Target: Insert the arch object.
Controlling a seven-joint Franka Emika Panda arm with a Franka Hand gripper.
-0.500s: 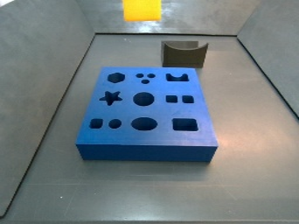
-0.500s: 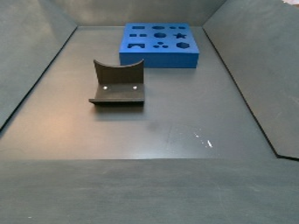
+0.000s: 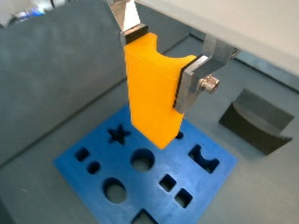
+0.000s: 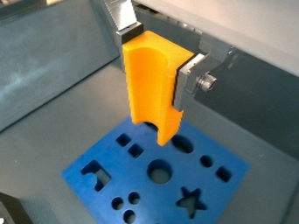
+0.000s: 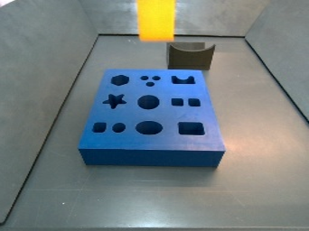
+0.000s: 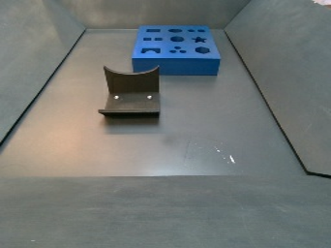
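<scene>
The gripper is shut on the arch object, a smooth yellow-orange block held upright with its curved notch up between the silver fingers. It hangs well above the blue holed board. Both wrist views show the same grip, gripper, block, board. In a side view the block hangs at the top edge, above the far side of the board; the fingers are out of frame there. In a side view the board lies at the far end, with neither block nor gripper in view.
The dark fixture with a curved notch stands on the floor beyond the board's far right corner; it also shows in a side view and in a wrist view. Sloping grey walls enclose the floor.
The arch object has come down further into the side view; more of it shows below the top edge than half a second ago. Board and fixture have not moved.
</scene>
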